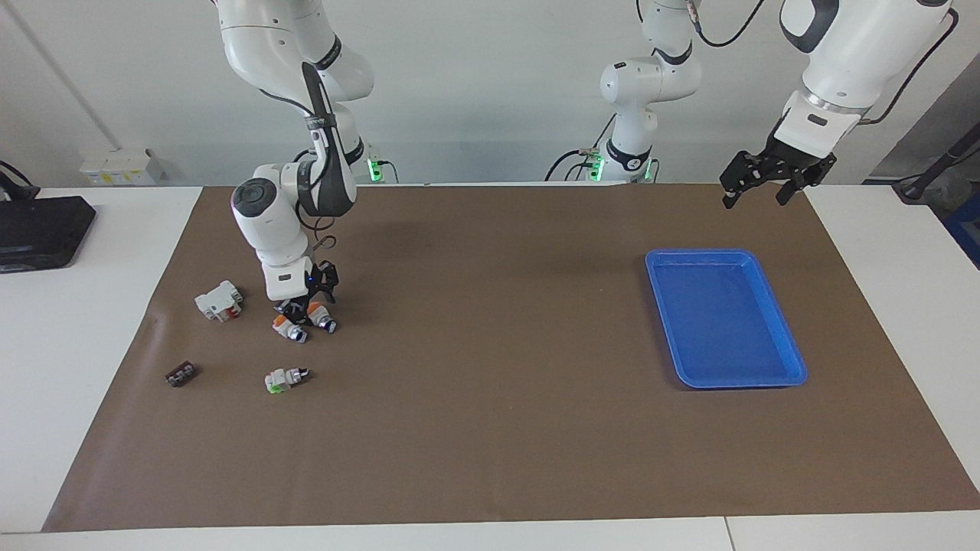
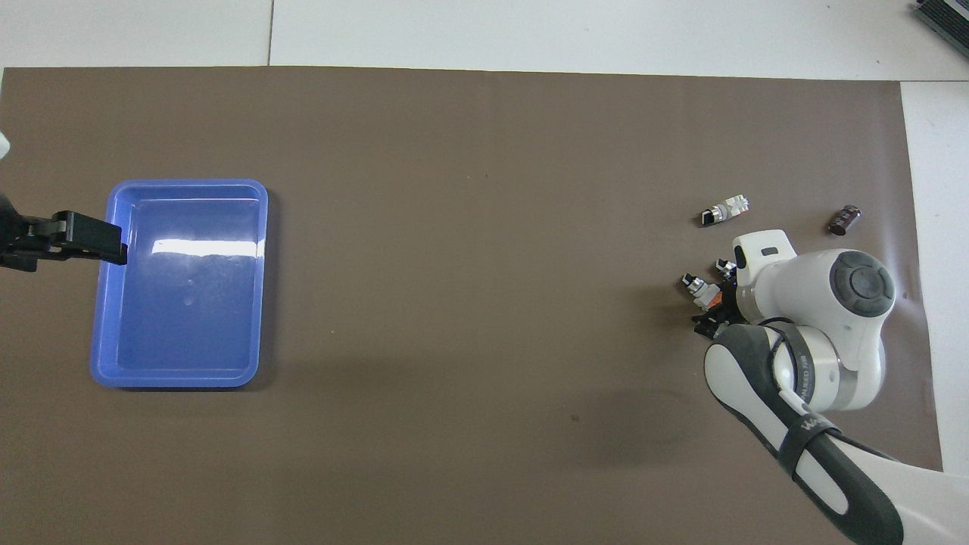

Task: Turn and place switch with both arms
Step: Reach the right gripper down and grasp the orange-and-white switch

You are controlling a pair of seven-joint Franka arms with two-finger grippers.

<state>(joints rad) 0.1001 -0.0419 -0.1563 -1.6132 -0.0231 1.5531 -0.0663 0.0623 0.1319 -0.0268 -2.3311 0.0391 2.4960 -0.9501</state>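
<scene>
Two orange-blocked switches lie side by side on the brown mat, one (image 1: 289,328) slightly farther from the robots than the other (image 1: 320,318). A third switch with a green block (image 1: 282,379) lies farther out. My right gripper (image 1: 295,309) hangs low, right over the two orange switches. In the overhead view its wrist (image 2: 764,257) hides most of them, and only one switch (image 2: 698,287) and the tip of the other (image 2: 724,266) show. My left gripper (image 1: 754,196) waits open and empty in the air by the blue tray (image 1: 788,343), over its rim (image 2: 106,250).
A bigger white block with a red mark (image 1: 219,300) lies beside the switches toward the right arm's end of the table. A small black ridged piece (image 1: 181,373) lies farther out. A black device (image 1: 38,229) sits on the white table off the mat.
</scene>
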